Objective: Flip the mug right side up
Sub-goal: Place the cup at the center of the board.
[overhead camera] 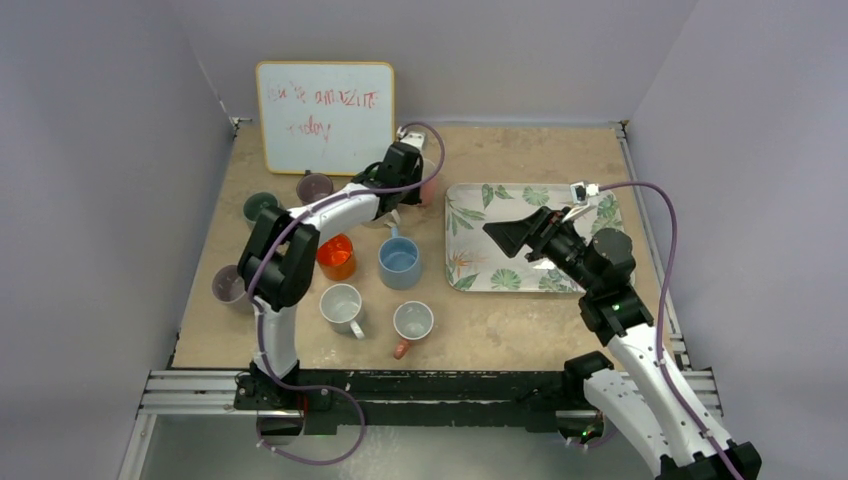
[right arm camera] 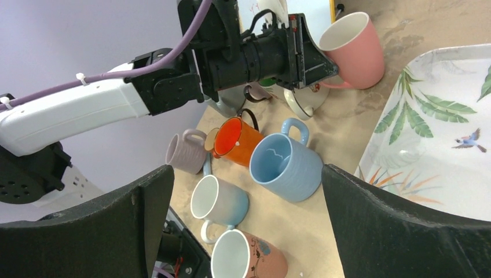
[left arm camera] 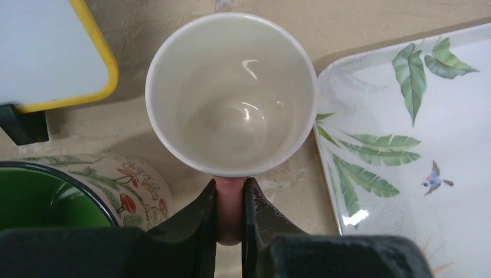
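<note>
Pink mug faces mouth-up, handle pinched by left pincer; right pincer hangs spread. Settle its base flat on worktop before releasing.

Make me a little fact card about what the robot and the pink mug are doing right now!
pink mug: looks upright, mouth up, empty inside
left gripper: shut on the pink mug's handle
right gripper: open, holding nothing, over the leaf-print tray in the top view
whiteboard: next to the pink mug
</note>
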You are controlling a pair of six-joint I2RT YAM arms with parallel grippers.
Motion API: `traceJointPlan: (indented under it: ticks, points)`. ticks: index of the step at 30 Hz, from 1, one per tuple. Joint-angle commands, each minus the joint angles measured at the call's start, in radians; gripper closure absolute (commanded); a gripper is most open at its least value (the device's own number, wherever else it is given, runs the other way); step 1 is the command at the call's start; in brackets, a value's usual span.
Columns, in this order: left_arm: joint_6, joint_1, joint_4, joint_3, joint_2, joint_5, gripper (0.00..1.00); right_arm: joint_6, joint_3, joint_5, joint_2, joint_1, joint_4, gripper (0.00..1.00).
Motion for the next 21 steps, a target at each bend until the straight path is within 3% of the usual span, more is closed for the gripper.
traceJointPlan:
  ticks: [1,6,11,18,21]
  points:
    - [0.027,0.004,0.102,0.071,-0.001,-0.013,1.00,-0.030,0.046,0.002,0.007,-0.001,-0.003,0.01]
    - [0.030,0.005,0.082,0.083,0.018,-0.012,0.98,-0.037,0.046,0.003,0.009,-0.002,-0.005,0.01]
    - [0.022,0.005,0.024,0.100,-0.009,0.028,0.62,-0.072,0.066,0.019,0.033,-0.001,-0.072,0.01]
    - [-0.012,0.005,-0.042,0.098,-0.113,0.132,0.48,-0.139,0.120,0.058,0.079,-0.002,-0.232,0.01]
    - [-0.024,0.005,-0.081,0.089,-0.186,0.162,0.28,-0.157,0.152,0.065,0.096,-0.002,-0.313,0.01]
